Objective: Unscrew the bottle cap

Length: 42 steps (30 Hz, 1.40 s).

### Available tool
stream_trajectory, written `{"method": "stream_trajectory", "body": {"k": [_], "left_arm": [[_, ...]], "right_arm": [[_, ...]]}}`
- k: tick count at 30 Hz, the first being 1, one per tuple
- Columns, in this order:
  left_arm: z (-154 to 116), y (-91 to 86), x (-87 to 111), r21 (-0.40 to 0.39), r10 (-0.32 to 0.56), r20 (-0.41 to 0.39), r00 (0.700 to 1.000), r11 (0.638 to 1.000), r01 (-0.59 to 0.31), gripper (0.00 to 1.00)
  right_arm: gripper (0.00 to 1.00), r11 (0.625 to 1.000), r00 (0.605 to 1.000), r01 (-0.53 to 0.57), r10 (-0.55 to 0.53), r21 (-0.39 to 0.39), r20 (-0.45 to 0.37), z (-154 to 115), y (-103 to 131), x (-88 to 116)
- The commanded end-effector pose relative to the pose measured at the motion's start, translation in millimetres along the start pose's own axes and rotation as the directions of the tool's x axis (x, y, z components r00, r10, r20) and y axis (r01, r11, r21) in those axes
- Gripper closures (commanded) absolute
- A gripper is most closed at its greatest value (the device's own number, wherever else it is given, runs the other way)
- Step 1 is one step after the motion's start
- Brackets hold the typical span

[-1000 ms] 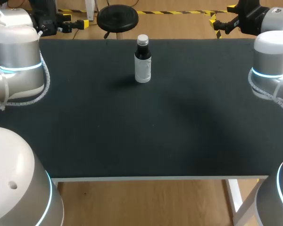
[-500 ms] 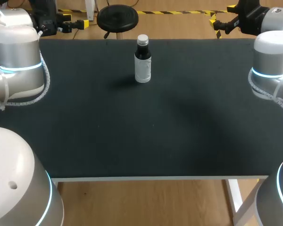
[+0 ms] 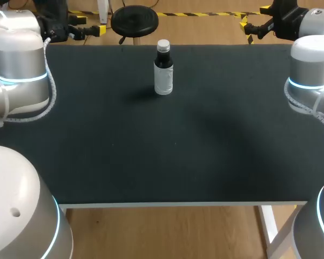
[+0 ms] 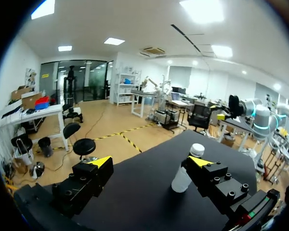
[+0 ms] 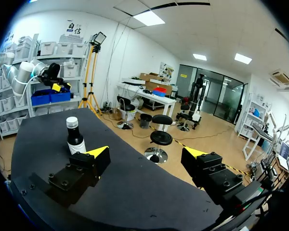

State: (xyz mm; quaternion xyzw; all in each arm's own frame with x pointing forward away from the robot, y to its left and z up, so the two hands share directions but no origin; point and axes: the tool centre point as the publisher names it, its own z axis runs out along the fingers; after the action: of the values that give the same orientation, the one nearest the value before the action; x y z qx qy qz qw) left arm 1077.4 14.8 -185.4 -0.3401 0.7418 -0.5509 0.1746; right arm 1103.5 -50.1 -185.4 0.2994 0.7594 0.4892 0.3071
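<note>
On our bench [image 3: 151,151]: dark matte top; one bottle [image 3: 163,75] upright, round white cap [image 3: 163,44] on.
Our left pincer [image 4: 151,161]: spread wide, holding nothing.
Our right pincer [image 5: 146,152]: likewise.

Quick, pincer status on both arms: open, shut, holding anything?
Left pincer: open, holding nothing.
Right pincer: open, holding nothing.
Bottle: upright, touched by neither.

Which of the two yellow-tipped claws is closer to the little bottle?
The left gripper, by a little; the right gripper sits farther off. Both are open, neither touching the bottle.
</note>
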Motion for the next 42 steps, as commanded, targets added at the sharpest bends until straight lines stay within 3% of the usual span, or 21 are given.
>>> {"method": "stream_trajectory", "body": {"k": [1, 4, 10, 15, 24, 29, 42], "left_arm": [[6, 3.2, -1.2, -0.009, 0.052, -0.086, 0.995, 0.999, -0.053, 0.0], [13, 9.0, 6.9, -0.006, 0.113, -0.158, 0.981, 0.993, -0.115, 0.0], [26, 22.1, 20.3, 0.035, 0.213, -0.319, 0.924, 0.976, -0.213, 0.0], [37, 30.6, 23.3, 0.123, 0.221, -0.439, 0.871, 0.975, -0.186, 0.0], [57, 44.8, 38.7, 0.224, 0.302, -0.555, 0.775, 0.952, -0.211, 0.0], [69, 47.7, 45.5, 0.249, 0.32, -0.574, 0.754, 0.945, -0.211, 0.0], [95, 50.3, 57.9, 0.262, 0.318, -0.594, 0.739, 0.945, -0.196, 0.0]], "right_arm": [[0.0, 1.0, 1.0, 0.0, 0.0, 0.001, 0.0, 0, 0, 0], [0.0, 1.0, 1.0, 0.0, 0.0, 0.001, 0.0, 0, 0, 0], [0.0, 1.0, 1.0, 0.0, 0.0, 0.001, 0.0, 0, 0, 0], [0.0, 1.0, 1.0, 0.0, 0.0, 0.001, 0.0, 0, 0, 0], [0.0, 1.0, 1.0, 0.0, 0.0, 0.001, 0.0, 0, 0, 0], [0.0, 1.0, 1.0, 0.0, 0.0, 0.001, 0.0, 0, 0, 0], [0.0, 1.0, 1.0, 0.0, 0.0, 0.001, 0.0, 0, 0, 0]]}}
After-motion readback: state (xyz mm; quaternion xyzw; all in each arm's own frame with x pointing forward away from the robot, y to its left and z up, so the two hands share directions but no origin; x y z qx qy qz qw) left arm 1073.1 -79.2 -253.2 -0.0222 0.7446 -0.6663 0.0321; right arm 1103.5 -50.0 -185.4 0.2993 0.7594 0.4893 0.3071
